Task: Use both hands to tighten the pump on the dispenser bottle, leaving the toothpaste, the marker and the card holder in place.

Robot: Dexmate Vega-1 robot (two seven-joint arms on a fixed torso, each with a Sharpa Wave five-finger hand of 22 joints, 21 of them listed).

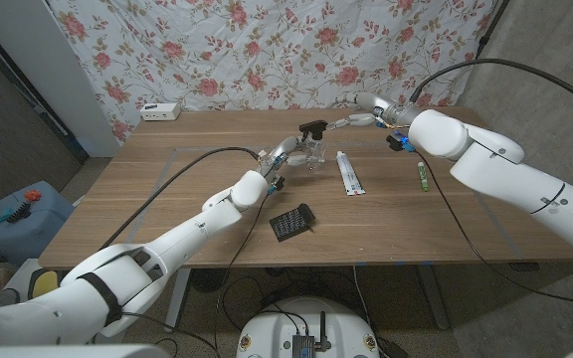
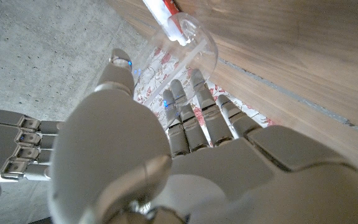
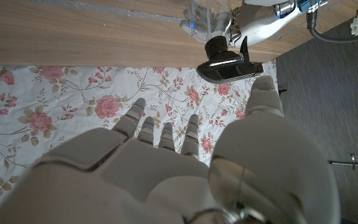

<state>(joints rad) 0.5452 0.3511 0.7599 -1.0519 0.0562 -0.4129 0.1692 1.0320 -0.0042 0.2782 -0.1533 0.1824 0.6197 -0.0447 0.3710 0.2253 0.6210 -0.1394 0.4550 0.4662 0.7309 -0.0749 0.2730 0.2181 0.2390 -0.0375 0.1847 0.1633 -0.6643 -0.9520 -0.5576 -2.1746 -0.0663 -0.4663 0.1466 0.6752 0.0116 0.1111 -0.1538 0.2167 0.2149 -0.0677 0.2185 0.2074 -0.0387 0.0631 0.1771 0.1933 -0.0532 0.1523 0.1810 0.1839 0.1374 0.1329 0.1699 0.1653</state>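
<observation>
Left hand: while my left hand (image 1: 279,159) cups the clear plastic dispenser bottle (image 1: 314,152) at mid-counter, I should hold it firm.
Pump: its black pump (image 1: 312,126) stands uppermost, untouched.
Right hand: my right hand (image 1: 351,121) hovers just beside it, fingers apart, empty.
Advice: I'd close on the pump squarely, then twist, sparing the white toothpaste tube (image 1: 349,173) and green marker (image 1: 422,177).

The head camera looks down over the whole bench (image 1: 167,214) from above. Each wrist camera sits close behind its own hand, and all three views share the dispenser bottle (image 1: 313,151) just past the fingertips.
</observation>
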